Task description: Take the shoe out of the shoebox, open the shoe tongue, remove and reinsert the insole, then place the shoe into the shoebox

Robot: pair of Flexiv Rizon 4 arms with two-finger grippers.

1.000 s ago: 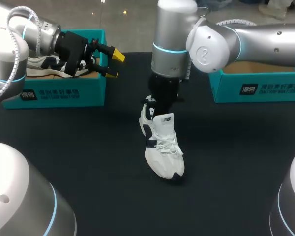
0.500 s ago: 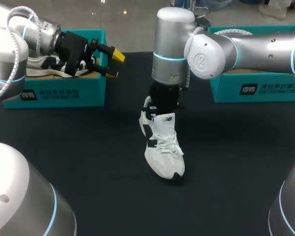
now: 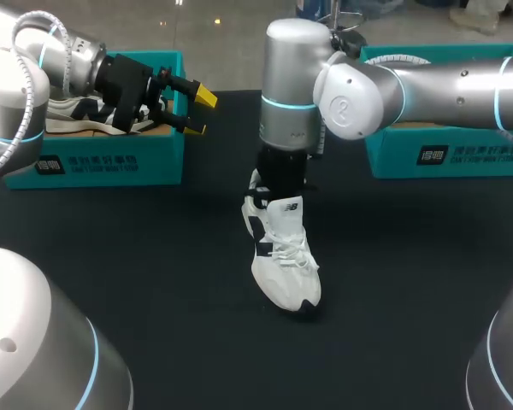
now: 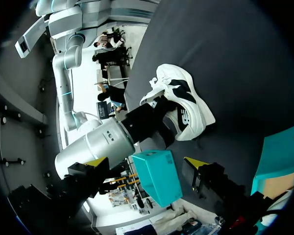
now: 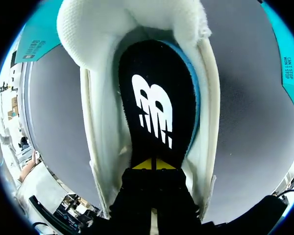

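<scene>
Shoebox at ten o'clock has the left hand spread open at its edge, while at desk centre the right hand, tips together at the middle of the insole inside the shoe, should press down slowly so the insole lies flat.

Robot lab: left arm, right arm, table.
</scene>
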